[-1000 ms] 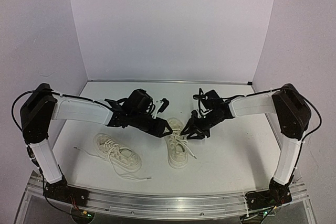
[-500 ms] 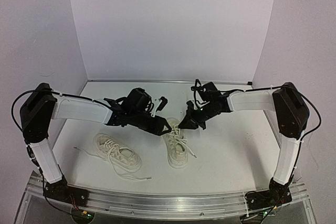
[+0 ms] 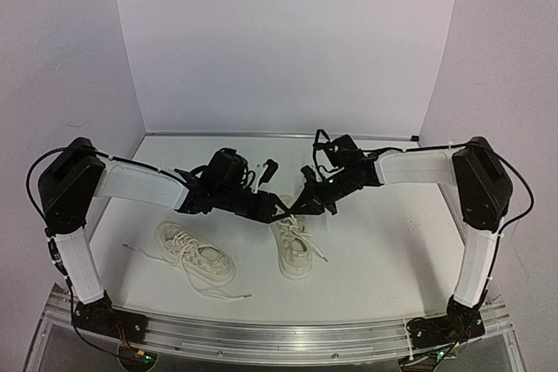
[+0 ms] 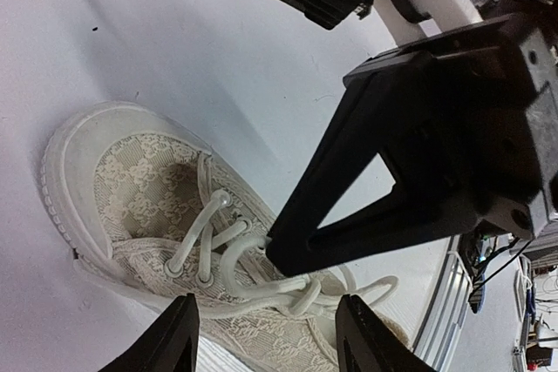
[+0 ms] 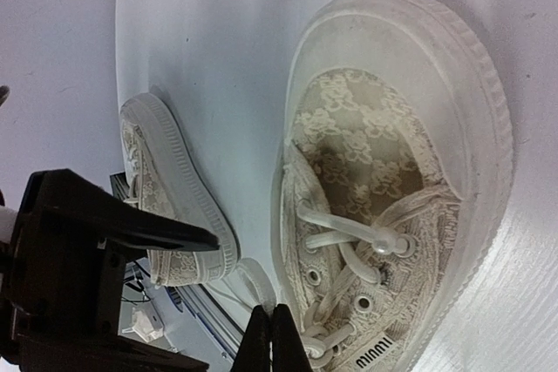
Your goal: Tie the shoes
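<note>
At the middle of the counter [image 3: 384, 241], one shoe [image 3: 295, 250] lay lengthwise, near edge to far. Right fingers [image 4: 331, 163] were pinched shut, tips touching its laces [image 4: 200, 231]; left fingers [image 4: 183, 341] hovered moderately apart just above.

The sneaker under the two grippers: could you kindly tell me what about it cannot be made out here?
- Top external: the far end of the sneaker hides beneath the left gripper and right gripper.
- Right wrist: the shut fingertips meet at the bottom edge, so whether they pinch a lace is cut off.
- Left wrist: part of the sneaker runs off the bottom edge.
</note>
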Controlling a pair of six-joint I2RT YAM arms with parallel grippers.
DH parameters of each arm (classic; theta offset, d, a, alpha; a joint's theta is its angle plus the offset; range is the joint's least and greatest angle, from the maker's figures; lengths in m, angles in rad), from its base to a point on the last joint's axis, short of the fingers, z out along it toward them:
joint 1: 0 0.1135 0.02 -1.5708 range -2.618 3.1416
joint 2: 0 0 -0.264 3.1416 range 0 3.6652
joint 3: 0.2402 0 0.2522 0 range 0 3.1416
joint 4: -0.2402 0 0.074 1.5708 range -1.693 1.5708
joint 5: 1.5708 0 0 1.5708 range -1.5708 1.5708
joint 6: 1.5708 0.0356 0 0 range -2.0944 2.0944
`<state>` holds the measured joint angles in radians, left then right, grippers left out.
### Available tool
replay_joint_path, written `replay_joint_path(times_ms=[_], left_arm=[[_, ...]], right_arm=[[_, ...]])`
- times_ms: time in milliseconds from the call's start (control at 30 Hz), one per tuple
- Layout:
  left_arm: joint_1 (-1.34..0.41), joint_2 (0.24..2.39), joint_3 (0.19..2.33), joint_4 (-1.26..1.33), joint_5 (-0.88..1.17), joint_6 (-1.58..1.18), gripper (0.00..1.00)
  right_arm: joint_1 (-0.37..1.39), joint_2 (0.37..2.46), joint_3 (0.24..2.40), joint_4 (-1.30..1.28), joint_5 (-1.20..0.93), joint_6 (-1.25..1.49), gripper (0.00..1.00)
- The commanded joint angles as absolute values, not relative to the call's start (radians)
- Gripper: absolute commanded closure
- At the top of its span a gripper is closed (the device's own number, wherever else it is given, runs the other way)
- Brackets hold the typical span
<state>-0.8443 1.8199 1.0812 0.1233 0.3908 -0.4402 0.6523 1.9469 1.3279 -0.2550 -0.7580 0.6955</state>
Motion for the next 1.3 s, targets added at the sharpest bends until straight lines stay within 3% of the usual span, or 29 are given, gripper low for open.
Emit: replay_joint_path(times_ms=[0,300,533,867,1067,1267], left_arm=[[-0.836,1.861,1.082,0.247,0.463,-0.468,0.44],[-0.836,1.925,1.065,0.376,0.516,-0.478,0.44],[-0.836,1.959,1.059,0.45,0.531,-0.499,0.56],[-0.836,1.965,1.033,0.487,0.535,-0.522,0.84],[-0.836,1.961,1.026,0.488,0.524,-0.531,0.92],[-0.836,1.965,1.039,0.477,0.525,-0.533,0.96]], right_arm=[[0.668,1.953,1.376,-0.247,-0.793,0.669,1.0],[0.669,1.954,1.374,-0.247,-0.795,0.686,0.99],[0.669,1.943,1.365,-0.245,-0.783,0.709,0.96],[0.638,1.877,1.35,-0.247,-0.779,0.739,0.8],[0.601,1.787,1.259,-0.253,-0.783,0.719,0.56],[0.604,1.74,1.162,-0.298,-0.8,0.646,0.55]])
